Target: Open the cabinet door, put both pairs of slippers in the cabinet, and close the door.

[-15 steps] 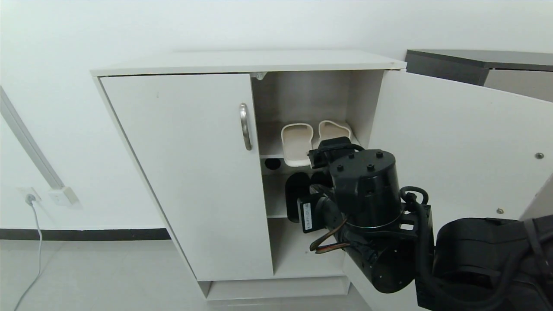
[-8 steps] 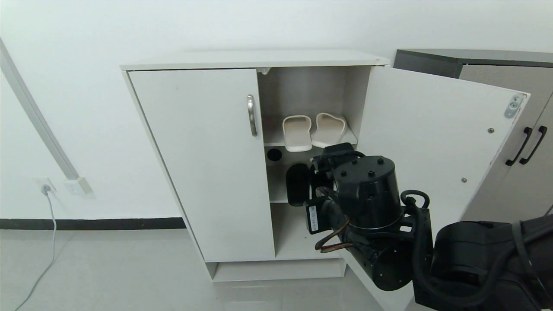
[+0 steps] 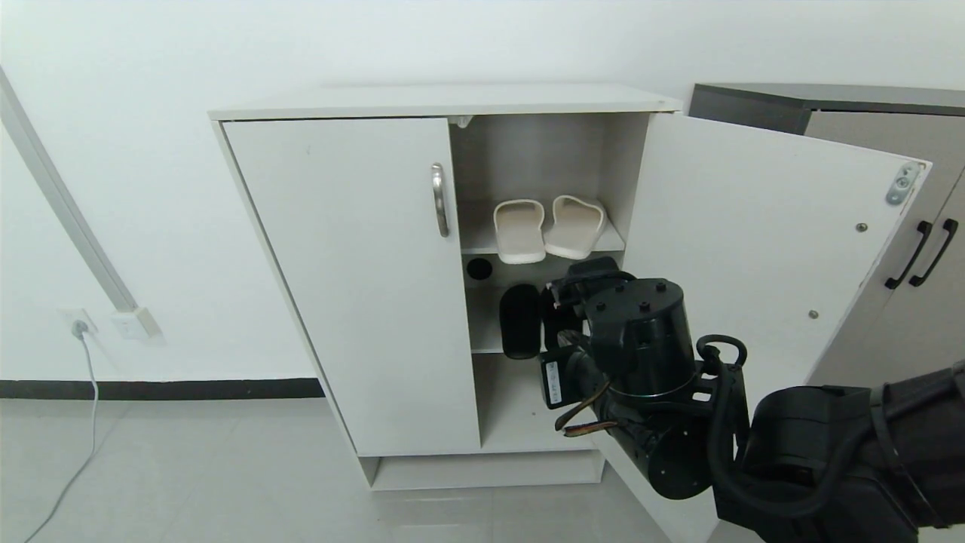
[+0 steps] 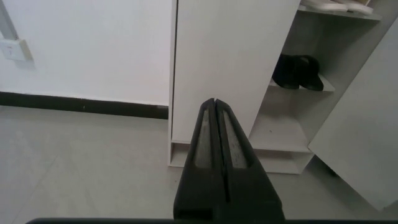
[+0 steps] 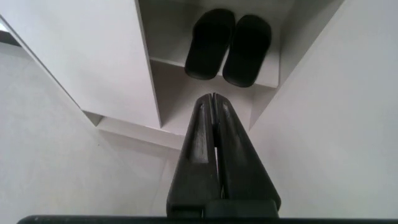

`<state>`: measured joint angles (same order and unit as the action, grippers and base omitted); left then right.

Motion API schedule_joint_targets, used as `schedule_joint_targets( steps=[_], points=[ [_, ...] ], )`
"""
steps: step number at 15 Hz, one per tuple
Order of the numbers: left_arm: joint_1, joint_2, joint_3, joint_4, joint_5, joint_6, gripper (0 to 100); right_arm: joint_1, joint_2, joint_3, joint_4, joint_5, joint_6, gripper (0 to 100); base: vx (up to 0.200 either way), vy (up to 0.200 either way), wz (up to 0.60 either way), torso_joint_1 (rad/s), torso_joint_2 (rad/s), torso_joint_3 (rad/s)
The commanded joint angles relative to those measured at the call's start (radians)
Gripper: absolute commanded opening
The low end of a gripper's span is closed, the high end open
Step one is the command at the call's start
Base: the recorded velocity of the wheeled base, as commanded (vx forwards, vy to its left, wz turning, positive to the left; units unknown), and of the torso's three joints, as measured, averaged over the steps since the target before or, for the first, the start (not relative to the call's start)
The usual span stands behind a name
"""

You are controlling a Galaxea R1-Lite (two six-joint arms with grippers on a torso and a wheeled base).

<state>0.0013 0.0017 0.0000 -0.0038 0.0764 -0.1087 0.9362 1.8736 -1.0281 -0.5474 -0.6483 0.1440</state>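
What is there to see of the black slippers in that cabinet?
The black slippers are a plain matte pair that looks like soft rubber or foam; strap details are hard to make out. They lie flat, side by side and touching, pointing front to back on the middle shelf of the white cabinet, in the half whose door stands open. A white pair sits on the shelf above. Nothing grips them.

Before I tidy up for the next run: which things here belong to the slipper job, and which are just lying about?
Job: white cabinet, open right door, white slippers on upper shelf, black slippers on middle shelf.
Lying about: grey cabinet, wall socket, cable.
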Motion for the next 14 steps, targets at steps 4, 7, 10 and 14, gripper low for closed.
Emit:
schedule_joint_targets(
  steps=[4, 7, 10, 14],
  points=[
    [0.0, 0.001, 0.0, -0.001, 0.0, 0.0, 0, 0.0, 0.007, 0.0, 0.0, 0.001, 0.002, 0, 0.0, 0.0, 0.0, 0.0, 0.0, 0.0],
    [0.0, 0.001, 0.0, -0.001, 0.0, 0.0, 0, 0.0, 0.012, 0.0, 0.0, 0.001, -0.001, 0, 0.0, 0.0, 0.0, 0.0, 0.0, 0.0],
    [0.0, 0.001, 0.0, -0.001, 0.0, 0.0, 0, 0.0, 0.024, -0.003, 0.0, 0.001, 0.0, 0, 0.0, 0.0, 0.0, 0.002, -0.15, -0.23],
    [0.0, 0.001, 0.0, -0.001, 0.0, 0.0, 0, -0.002, 0.022, -0.004, 0.0, 0.001, 0.0, 0, 0.0, 0.0, 0.0, 0.038, -0.45, -0.358]
  ],
)
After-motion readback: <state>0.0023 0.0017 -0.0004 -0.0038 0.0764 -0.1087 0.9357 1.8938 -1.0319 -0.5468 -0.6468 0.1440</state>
